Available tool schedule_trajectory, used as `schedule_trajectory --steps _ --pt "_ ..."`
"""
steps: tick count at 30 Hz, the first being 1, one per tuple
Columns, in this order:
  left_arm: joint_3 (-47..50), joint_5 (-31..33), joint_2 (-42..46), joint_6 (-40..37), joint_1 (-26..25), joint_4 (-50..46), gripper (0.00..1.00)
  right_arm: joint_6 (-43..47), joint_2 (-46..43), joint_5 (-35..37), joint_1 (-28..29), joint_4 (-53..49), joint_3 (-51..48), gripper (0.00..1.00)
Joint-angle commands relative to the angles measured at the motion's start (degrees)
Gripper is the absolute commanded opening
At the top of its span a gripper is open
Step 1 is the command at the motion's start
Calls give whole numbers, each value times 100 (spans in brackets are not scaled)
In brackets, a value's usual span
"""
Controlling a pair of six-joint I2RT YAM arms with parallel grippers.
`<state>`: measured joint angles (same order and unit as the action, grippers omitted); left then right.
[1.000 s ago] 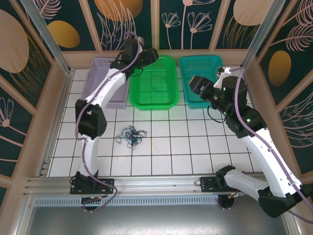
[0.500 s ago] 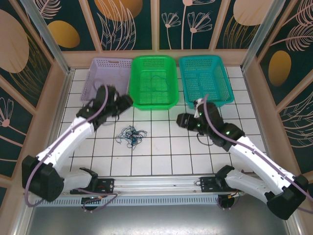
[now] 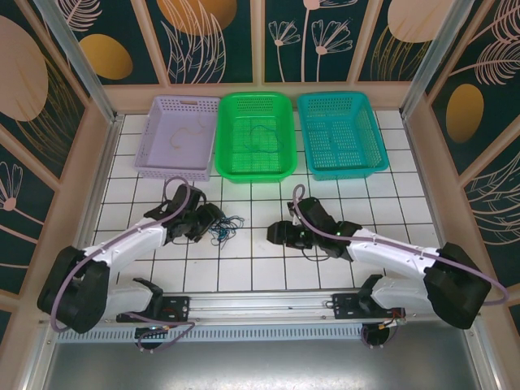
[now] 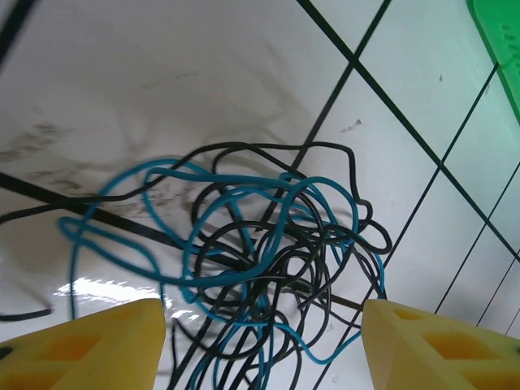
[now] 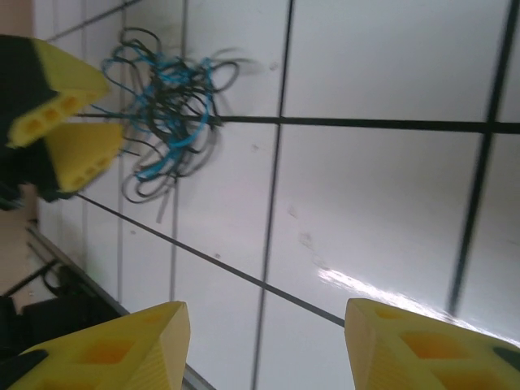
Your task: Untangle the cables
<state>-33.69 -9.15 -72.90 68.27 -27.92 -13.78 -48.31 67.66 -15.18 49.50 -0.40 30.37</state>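
— Where are the cables [image 3: 231, 228]?

— In one blue-and-black knot on the white tiled desk [image 3: 252, 272], in front of the green basket [image 3: 253, 176], much where they lay a second ago.

— And the arms?

— That is the change. A second ago the left one reached up over the purple basket [image 3: 172, 172] and the green one, and the right one hung by the teal basket [image 3: 349, 173]. Both are now down low over the desk. The left claw [image 3: 214, 224] sits at the knot's left edge. The right claw [image 3: 275, 234] lies to its right, apart from it.

— Is either gripping?

— No. From its own wrist the left claw [image 4: 260, 349] stands wide, its yellow fingers [image 4: 89, 341] on either side of the cables [image 4: 260, 244], clamped on nothing. The right claw [image 5: 264, 345] is spread too, bare tile between its fingers, the cables [image 5: 166, 114] well ahead of it.

— Anything in the baskets?

— A thin dark loop [image 3: 258, 134] in the green one, and what seems a pale strand [image 3: 185, 134] in the purple one. It is too fine to be sure.
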Motion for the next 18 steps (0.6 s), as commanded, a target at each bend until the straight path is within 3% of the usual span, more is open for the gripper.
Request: schedule_trajectory --steps 1,4,8,11,18 --pt "-168 -33 -437 -19 -123 238 60 -597 247 -374 -49 1258 -183 55" --pt "-5 -25 -967 -94 -192 339 48 -978 687 -545 -37 1893 -296 55" --pt "223 -192 -1091 204 -347 1104 16 -1413 1162 -572 -26 2717 -495 55" --pt "84 -166 -1007 257 -502 1036 0 -1504 1419 -499 -27 3004 -515 54" --pt "95 -275 -677 308 -591 830 0 -1593 1937 -529 -42 3373 -214 45"
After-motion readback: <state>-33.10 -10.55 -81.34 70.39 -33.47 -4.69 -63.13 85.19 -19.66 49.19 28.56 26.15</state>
